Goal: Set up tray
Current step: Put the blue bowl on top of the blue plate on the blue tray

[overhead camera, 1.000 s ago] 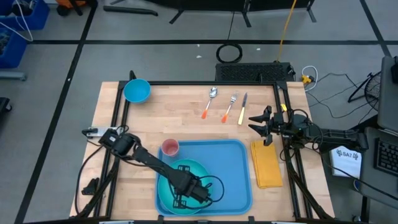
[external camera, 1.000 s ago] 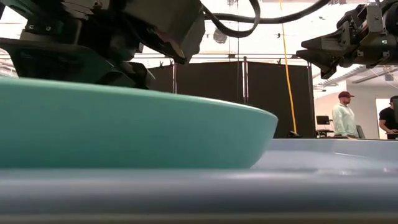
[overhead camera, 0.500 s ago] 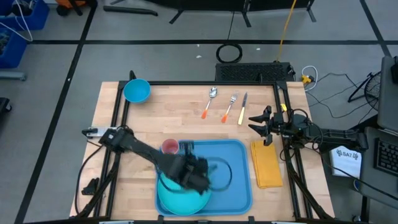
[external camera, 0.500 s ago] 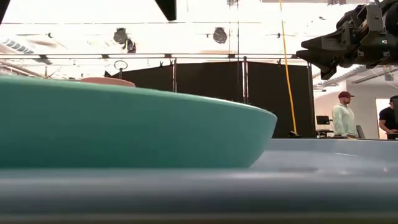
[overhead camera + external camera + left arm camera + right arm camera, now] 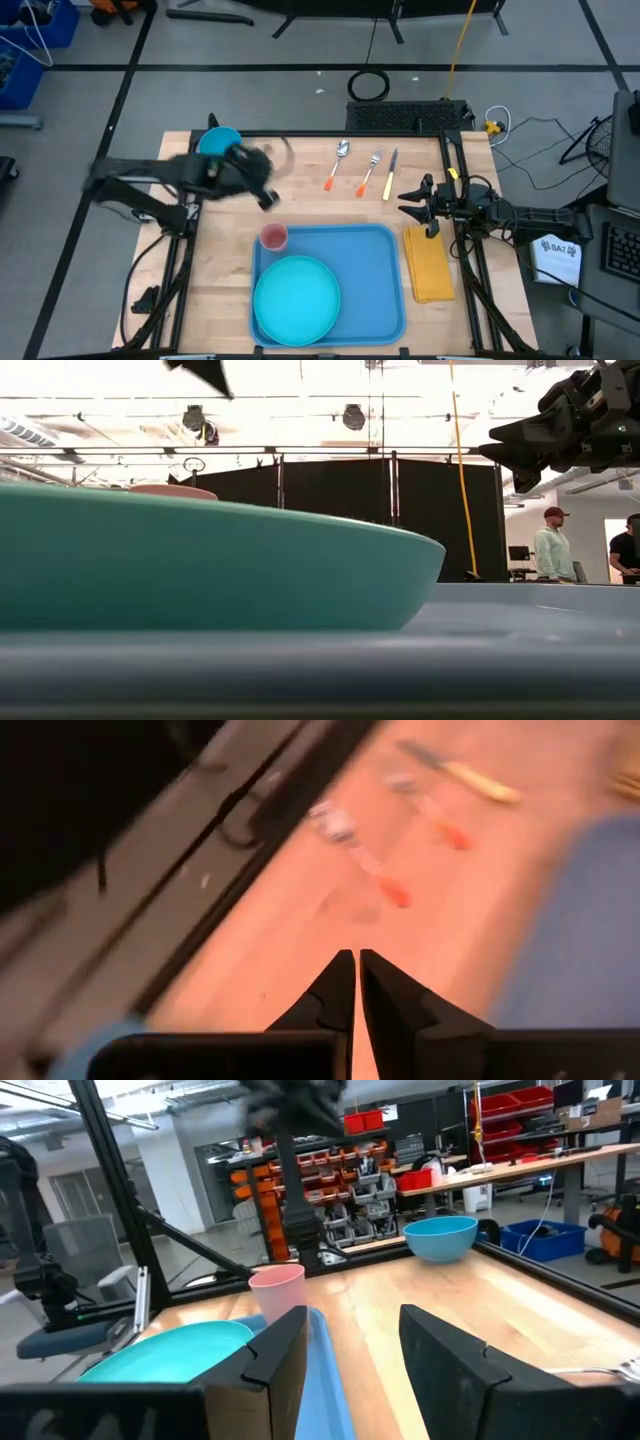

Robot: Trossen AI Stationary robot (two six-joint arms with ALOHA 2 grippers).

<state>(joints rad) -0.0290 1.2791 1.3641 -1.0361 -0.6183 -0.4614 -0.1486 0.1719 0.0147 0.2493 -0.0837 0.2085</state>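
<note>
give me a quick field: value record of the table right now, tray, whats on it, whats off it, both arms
tray: light-blue tray, near edge of table
on tray: teal plate; pink cup at its far left corner
off tray: blue bowl at far left corner; spoon, fork, knife far side; yellow napkin right of tray
left gripper: fingers shut, empty, over bare wood near the bowl
right gripper: fingers open, empty, above napkin's far end

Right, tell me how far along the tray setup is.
Done: the plate lies in the tray. In hand: nothing; the left end effector, shut and empty, is above the table near the bowl. Left: bowl, spoon, fork, knife, napkin.
</note>
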